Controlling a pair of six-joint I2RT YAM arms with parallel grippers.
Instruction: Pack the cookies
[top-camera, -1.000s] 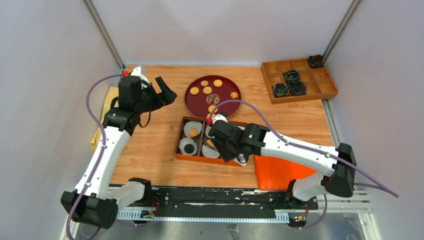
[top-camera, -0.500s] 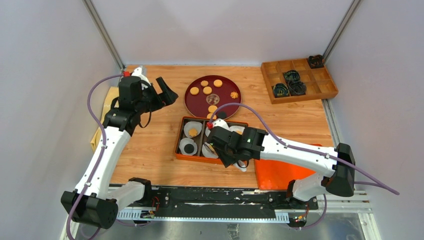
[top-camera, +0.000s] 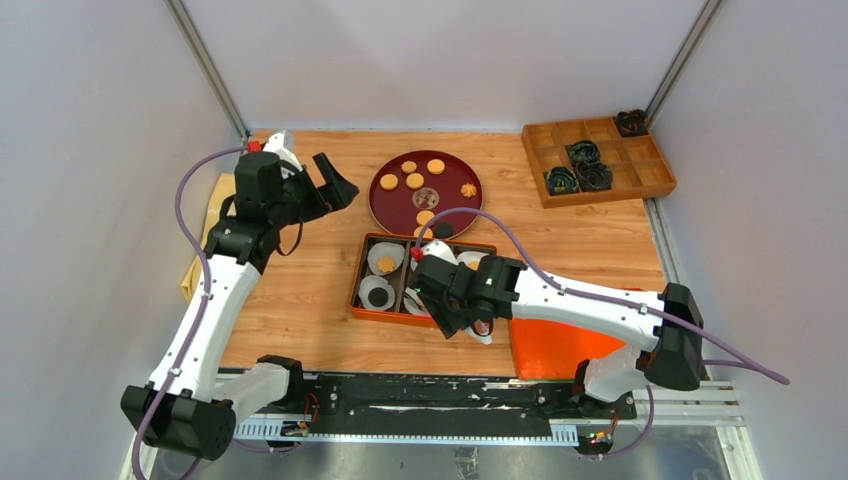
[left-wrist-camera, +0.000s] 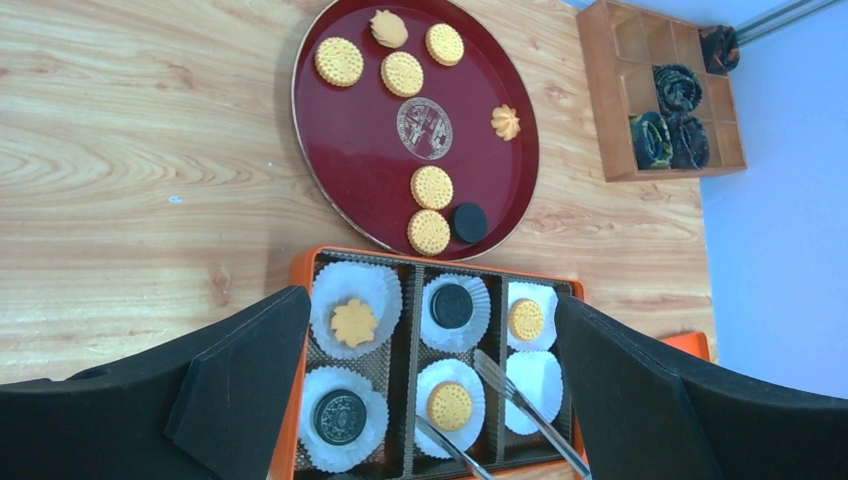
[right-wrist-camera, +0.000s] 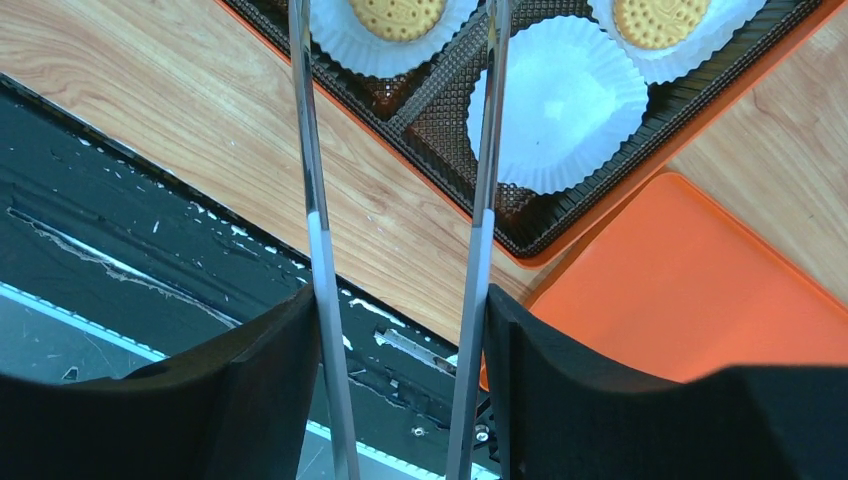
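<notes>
Five of the six white paper cups (left-wrist-camera: 372, 290) in the orange box (left-wrist-camera: 420, 262) hold one of the cookies (left-wrist-camera: 450, 405) each: a knobbly orange one, two black ones and two flat tan ones. The sixth cup, at the box's near right corner, has nothing in it. Eight more cookies lie on the round red tray (left-wrist-camera: 360, 150) just beyond the box: five tan, two knobbly and one black. The right gripper (right-wrist-camera: 400, 300) is clenched on a pair of metal tongs (right-wrist-camera: 480, 200). Their blades are parted above the box's near row, one over a tan cookie's cup and the other along the divider beside the bare cup. The left gripper (top-camera: 332, 178) hangs spread wide with nothing in it, above the bench (top-camera: 300, 300) to the left of the tray. An orange lid (top-camera: 560, 345) lies flat beside the box's near right corner.
</notes>
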